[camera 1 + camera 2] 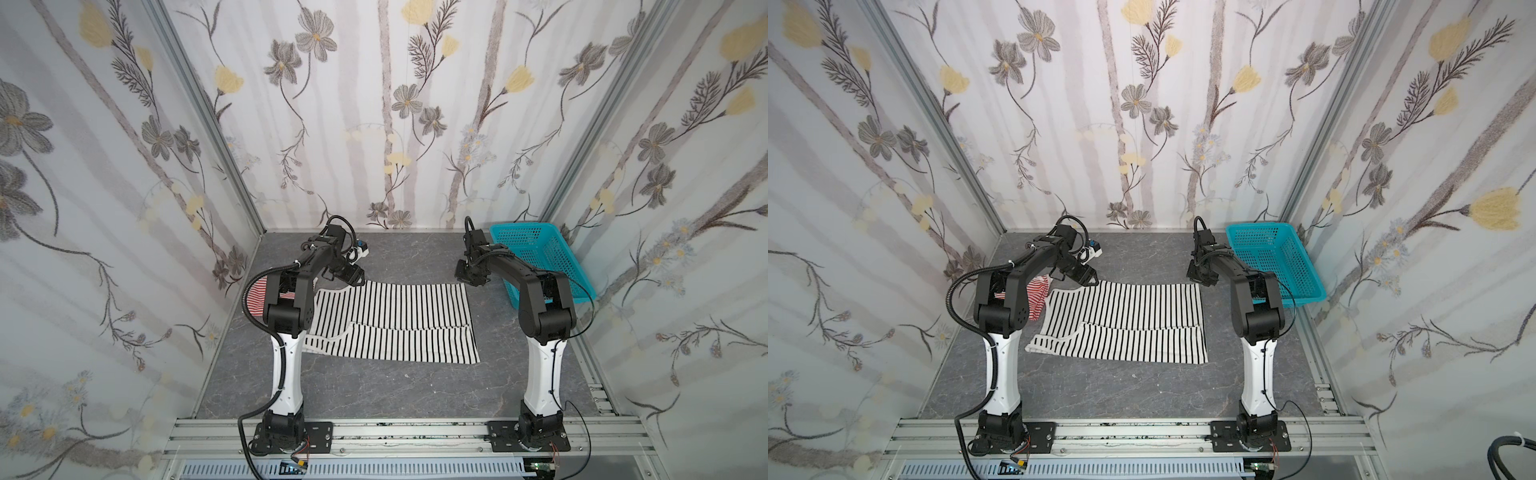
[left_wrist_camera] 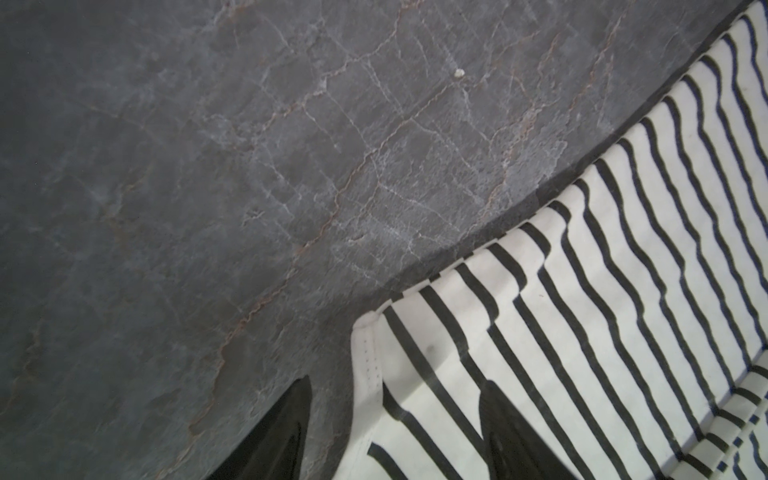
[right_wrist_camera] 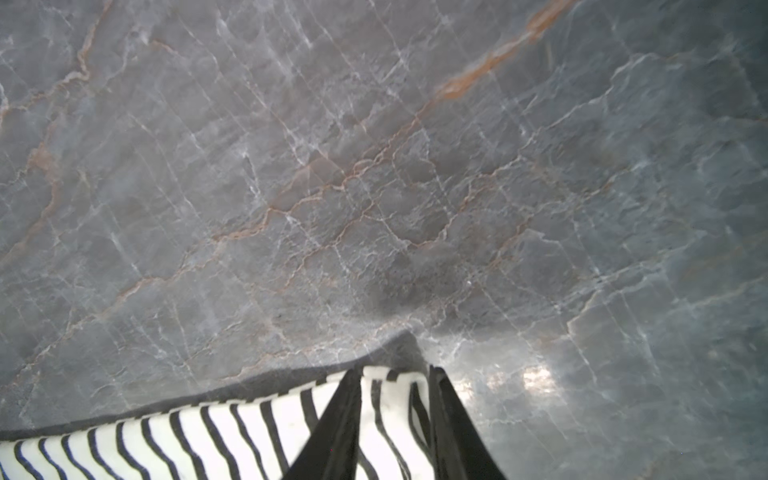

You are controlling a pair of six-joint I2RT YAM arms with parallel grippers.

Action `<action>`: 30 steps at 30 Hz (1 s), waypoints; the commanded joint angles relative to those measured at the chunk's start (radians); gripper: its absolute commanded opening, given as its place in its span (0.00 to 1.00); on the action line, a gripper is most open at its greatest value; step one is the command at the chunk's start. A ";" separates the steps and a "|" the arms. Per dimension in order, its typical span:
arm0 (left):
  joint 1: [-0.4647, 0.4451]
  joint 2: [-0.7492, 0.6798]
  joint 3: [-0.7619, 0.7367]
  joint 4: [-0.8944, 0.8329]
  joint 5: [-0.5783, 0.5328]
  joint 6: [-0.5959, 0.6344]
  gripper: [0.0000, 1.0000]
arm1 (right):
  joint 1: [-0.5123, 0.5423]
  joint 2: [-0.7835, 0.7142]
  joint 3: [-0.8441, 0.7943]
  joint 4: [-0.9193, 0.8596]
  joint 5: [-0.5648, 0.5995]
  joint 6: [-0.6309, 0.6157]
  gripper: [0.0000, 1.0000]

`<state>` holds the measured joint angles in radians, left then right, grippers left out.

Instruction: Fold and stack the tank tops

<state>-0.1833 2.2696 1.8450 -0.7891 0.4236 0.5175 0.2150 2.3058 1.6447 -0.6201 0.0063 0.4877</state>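
black-and-white top (image 1: pixel 395 324) lies flat mid table (image 1: pixel 374 257), and its 6 o'clock strip looks folded over already. red-and-white top (image 1: pixel 257 297) is bunched at its 9 o'clock behind your left arm (image 1: pixel 286 303), with the basket (image 1: pixel 540 257) at 2 o'clock. step in hand looks like grabbing the far edge for the next lengthwise fold. left claw (image 2: pixel 397 380) is spread, straddling the 11 o'clock strap corner, half over bare table. right claw (image 3: pixel 392 370) is narrowed around the 1 o'clock hem corner, can't tell if it bites. next, pinch both corners, lift together and carry evenly toward 6 o'clock.
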 commanded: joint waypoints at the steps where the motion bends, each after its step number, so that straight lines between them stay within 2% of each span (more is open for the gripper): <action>1: 0.001 -0.001 0.007 -0.012 0.027 -0.008 0.66 | 0.001 0.008 0.010 -0.016 -0.005 -0.030 0.30; 11: -0.002 0.002 0.008 -0.010 0.038 -0.018 0.67 | 0.003 0.058 0.085 -0.085 0.017 -0.082 0.25; 15: -0.002 -0.001 0.009 -0.009 0.037 -0.018 0.67 | 0.009 0.087 0.134 -0.126 0.021 -0.108 0.17; 21: -0.002 -0.001 0.007 -0.009 0.035 -0.016 0.67 | 0.010 0.086 0.132 -0.138 0.012 -0.125 0.00; 30: -0.001 -0.005 -0.007 -0.006 0.032 -0.013 0.67 | 0.008 -0.061 0.006 -0.071 0.002 -0.117 0.00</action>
<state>-0.1844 2.2696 1.8427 -0.7891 0.4458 0.4973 0.2230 2.2868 1.6711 -0.7448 0.0097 0.3733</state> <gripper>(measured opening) 0.674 0.048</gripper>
